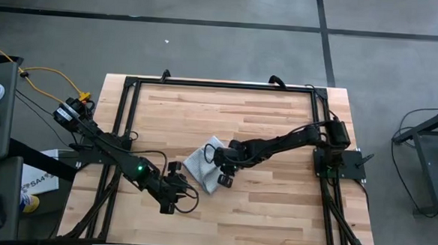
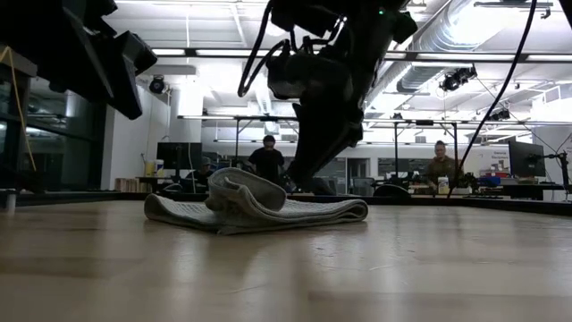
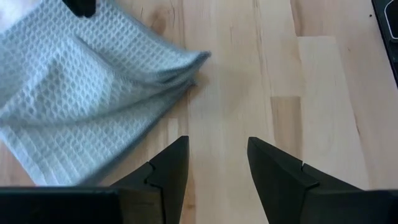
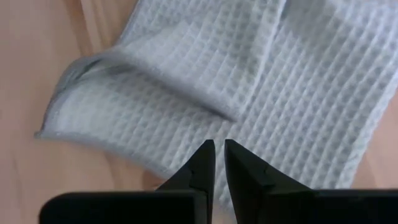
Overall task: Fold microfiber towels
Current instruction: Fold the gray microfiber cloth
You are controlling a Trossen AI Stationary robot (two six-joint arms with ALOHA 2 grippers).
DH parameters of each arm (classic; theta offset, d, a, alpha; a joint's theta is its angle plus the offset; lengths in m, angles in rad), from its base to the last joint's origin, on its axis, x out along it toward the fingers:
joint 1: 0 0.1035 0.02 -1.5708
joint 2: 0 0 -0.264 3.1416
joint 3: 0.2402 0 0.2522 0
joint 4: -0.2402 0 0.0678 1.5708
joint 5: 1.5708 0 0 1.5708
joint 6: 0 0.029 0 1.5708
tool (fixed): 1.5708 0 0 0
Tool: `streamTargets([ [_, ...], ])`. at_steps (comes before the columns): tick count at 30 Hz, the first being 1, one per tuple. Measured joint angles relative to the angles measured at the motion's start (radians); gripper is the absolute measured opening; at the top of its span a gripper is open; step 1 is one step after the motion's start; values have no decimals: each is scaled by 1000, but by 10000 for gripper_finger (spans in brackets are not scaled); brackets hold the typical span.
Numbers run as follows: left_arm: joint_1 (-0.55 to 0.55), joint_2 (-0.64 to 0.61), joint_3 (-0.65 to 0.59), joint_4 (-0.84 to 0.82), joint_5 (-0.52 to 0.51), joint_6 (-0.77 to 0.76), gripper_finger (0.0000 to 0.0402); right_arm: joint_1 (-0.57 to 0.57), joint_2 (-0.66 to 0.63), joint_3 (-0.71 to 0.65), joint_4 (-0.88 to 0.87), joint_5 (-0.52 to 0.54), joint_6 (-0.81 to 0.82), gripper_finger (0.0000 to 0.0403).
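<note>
The towel (image 1: pixel 205 165) lies folded (layers stacked, edges loose) beneath the nearly closed, empty right gripper (image 4: pixel 219 155); left gripper (image 3: pixel 217 163) gapes just beside it; tidying remains.

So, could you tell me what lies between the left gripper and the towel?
Only bare wooden table. In the left wrist view the left gripper, open, hovers over plain boards, with the towel lying just ahead and to one side, untouched.

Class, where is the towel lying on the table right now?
In the high view, the towel lies folded near the table's middle, under the right hand, beside the left hand.
</note>
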Motion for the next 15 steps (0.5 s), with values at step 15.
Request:
streamTargets([
  [15,244,0,-1,71,144,270,164,320,-152,0,-405,282,457,28],
])
